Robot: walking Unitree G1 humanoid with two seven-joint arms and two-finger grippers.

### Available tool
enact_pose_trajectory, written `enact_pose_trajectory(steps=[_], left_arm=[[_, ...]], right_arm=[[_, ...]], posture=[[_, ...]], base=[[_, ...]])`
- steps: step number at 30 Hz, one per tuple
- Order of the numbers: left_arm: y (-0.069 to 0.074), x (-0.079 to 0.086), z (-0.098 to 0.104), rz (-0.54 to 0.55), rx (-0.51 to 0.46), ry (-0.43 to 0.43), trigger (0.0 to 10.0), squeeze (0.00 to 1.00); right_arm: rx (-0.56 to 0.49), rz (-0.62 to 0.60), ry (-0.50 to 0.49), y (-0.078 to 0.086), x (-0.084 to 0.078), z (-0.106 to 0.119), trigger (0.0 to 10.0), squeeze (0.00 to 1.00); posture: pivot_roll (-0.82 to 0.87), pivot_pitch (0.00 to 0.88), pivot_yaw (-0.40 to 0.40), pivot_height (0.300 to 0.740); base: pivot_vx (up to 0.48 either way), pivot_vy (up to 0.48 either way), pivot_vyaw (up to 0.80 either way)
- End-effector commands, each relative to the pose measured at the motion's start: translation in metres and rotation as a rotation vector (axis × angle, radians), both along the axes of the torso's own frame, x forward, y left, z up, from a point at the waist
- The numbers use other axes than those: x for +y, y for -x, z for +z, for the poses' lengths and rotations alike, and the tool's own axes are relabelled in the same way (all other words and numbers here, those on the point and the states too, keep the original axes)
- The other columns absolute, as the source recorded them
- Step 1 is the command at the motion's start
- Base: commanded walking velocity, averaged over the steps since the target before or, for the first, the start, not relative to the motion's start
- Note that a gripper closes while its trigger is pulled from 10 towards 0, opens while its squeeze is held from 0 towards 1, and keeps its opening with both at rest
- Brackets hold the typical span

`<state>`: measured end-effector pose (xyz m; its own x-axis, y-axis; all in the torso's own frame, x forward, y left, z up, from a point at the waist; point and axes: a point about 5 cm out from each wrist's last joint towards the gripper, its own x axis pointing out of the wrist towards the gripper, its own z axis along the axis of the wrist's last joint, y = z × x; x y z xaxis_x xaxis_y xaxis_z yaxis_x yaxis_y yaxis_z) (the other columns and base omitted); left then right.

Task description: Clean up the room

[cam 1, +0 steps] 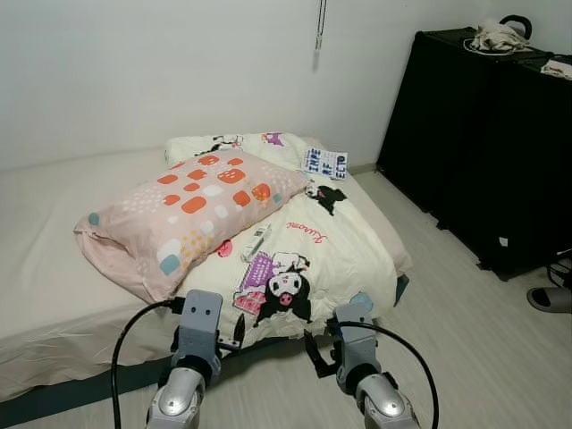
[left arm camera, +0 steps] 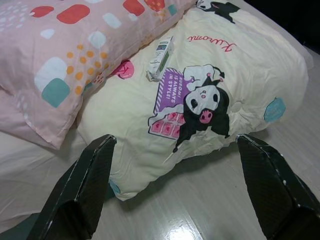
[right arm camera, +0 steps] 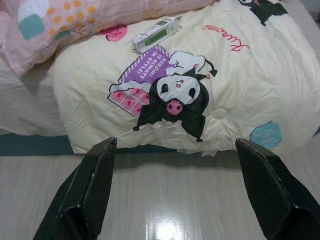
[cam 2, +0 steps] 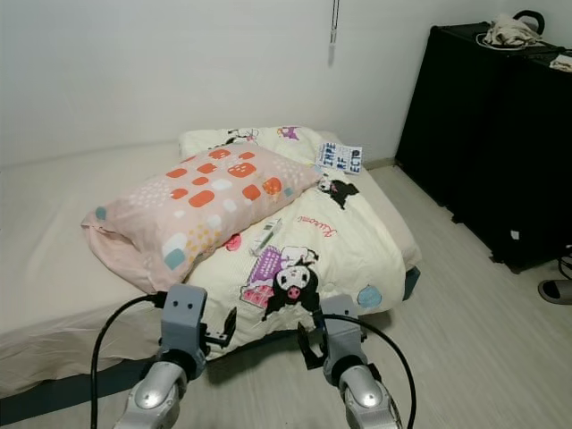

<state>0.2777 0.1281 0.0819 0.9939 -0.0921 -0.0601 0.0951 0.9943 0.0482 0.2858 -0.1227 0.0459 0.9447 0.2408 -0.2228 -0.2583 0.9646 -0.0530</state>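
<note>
Status: early stage; nothing gripped, nothing yet tidied as far as visible.

Left end effector [cam 1: 234,338]: raised low in front of the bed's foot edge, fingers [left arm camera: 82,185] spread wide apart, empty. Right end effector [cam 1: 315,350]: alongside, near the same edge, fingers [right arm camera: 90,187] likewise spread wide, empty.

Remaining items, judged from layout:
- Small box [cam 1: 256,240]: flat, rectangular, cardboard-like, white with green print; lying loose on the comforter, just beside the pillow's lower edge. Probable first pick.
- Pillow [cam 1: 183,208]: soft, plump, pink fabric with orange, white and teal patches; lying askew, partly across the comforter.
- Comforter [cam 1: 317,250]: cream, quilted, puffy, cartoon prints; folded into a thick pad on the bed's right part, overhanging the foot edge.
- Printed card [cam 1: 324,163]: flat, white with dark lettering; resting at the comforter's far end.

Surroundings: mattress sheet [cam 1: 54,232], pale, slightly wrinkled. Floor [cam 1: 465,349], light wood-look, glossy in the wrist views. Black cabinet [cam 1: 483,134], matte, boxy, against the right wall, with cloth and other items on top. Slipper [cam 1: 550,298] on the floor near the cabinet.
</note>
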Motion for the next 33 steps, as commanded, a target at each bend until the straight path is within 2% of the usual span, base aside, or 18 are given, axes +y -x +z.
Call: enact_pose_trajectory(steps=[1, 14, 33], left_arm=[[0.0013, -0.0008, -0.0048, -0.009, 0.027, 0.004, 10.0, 0.00], [0.0014, -0.0018, -0.0034, -0.013, 0.018, 0.013, 10.0, 0.00], [0.0020, -0.0006, -0.0042, -0.006, 0.023, 0.020, 10.0, 0.00]], right_arm=[[0.024, -0.009, -0.005, 0.0032, -0.0021, -0.0052, 10.0, 0.00], [0.026, -0.002, 0.001, 0.0032, -0.0017, -0.0056, 10.0, 0.00], [0.024, 0.031, 0.037, 0.0035, 0.0010, -0.0058, 10.0, 0.00]], posture=[[-0.02, 0.132, -0.006, 0.740], [-0.03, 0.132, -0.006, 0.740], [-0.02, 0.132, -0.010, 0.740]], base=[[0.000, 0.000, 0.00], [0.256, 0.000, 0.00], [0.374, 0.000, 0.06]])
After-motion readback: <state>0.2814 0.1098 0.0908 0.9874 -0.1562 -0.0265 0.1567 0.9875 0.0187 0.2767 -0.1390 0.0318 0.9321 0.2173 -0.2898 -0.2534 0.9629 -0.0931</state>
